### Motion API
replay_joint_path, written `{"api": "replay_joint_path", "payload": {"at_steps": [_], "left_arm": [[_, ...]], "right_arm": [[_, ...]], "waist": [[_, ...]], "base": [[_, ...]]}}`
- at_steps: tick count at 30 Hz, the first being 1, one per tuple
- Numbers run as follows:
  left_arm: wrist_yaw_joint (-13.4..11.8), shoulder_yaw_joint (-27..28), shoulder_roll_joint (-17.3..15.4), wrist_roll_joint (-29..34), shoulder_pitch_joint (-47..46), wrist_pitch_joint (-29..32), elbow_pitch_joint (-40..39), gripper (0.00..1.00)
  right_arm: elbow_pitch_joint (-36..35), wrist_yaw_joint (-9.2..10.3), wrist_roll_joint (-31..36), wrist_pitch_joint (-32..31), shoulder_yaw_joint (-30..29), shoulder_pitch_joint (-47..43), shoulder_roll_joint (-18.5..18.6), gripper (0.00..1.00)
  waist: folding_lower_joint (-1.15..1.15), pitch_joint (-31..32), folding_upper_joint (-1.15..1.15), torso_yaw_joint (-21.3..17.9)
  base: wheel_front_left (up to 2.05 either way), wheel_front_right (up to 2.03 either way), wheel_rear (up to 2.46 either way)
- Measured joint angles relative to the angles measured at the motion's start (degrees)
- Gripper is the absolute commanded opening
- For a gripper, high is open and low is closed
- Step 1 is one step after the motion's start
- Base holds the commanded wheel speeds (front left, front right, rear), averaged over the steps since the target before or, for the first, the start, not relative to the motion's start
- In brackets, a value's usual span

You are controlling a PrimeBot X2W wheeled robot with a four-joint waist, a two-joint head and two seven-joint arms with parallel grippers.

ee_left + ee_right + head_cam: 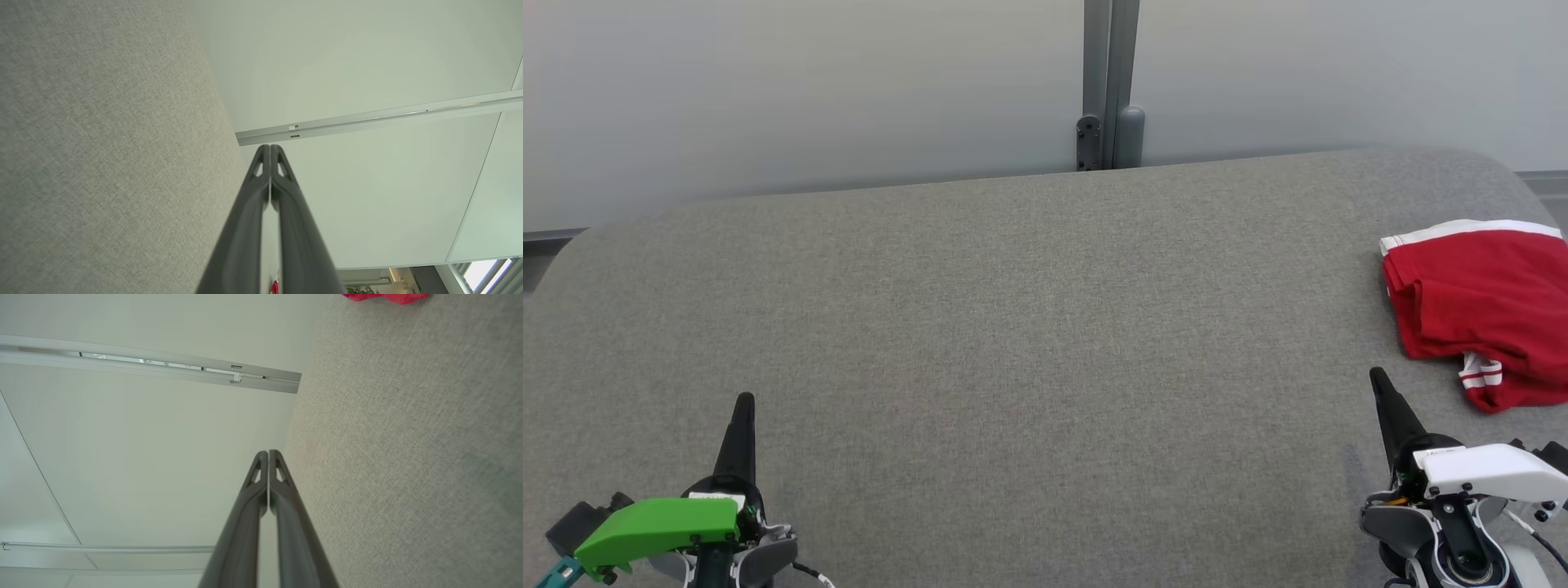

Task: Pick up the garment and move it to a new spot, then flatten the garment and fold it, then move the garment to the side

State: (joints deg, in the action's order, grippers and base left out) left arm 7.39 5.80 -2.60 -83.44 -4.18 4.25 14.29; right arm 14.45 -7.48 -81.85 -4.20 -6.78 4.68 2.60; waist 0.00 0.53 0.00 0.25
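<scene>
Pale wall panels (809, 90) stand behind our workspace, and in front of them spreads the broad grey fabric surface (1013, 327), rounded at its far corners.

Next in size is the garment (1478, 302), red with white trim. It lies at the far right of the surface, up against the right edge of our head view, which cuts it off. It sits in loose layers, part folded and part bunched. We judge it light, soft and limp, so it will sag and slide open if lifted by one layer. We would pinch through all the layers at the left-hand stacked edge, or take two spread corners, one per arm.

Its white band runs across our view along the far side, and a white-striped hem pokes out toward us at the near side. Because its right part is out of frame, we cannot tell its long axis.

Smallest are our tools. The left gripper (744, 402) rests at the lower left and the right gripper (1377, 376) at the lower right, near the garment but apart from it. Both are clenched on nothing, fingertips meeting.
</scene>
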Motion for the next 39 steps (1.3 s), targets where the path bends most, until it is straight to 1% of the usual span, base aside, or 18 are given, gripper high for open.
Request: {"api": "replay_joint_path", "payload": {"at_steps": [23,39], "left_arm": [[0.0,0.68,-0.05,-8.92,-1.7,2.25,-0.14,0.0],[0.0,0.68,-0.07,-8.98,-1.73,2.29,-0.16,0.0]], "right_arm": [[-0.29,0.0,-10.35,-2.35,0.22,1.42,0.12,0.0],[-0.29,0.0,-10.35,-2.35,0.22,1.43,0.12,0.0]], "waist": [[0.0,-0.71,0.0,-0.25],[0.0,-0.71,0.0,-0.25]], "base": [[0.0,0.0,0.0],[0.0,0.0,0.0]]}}
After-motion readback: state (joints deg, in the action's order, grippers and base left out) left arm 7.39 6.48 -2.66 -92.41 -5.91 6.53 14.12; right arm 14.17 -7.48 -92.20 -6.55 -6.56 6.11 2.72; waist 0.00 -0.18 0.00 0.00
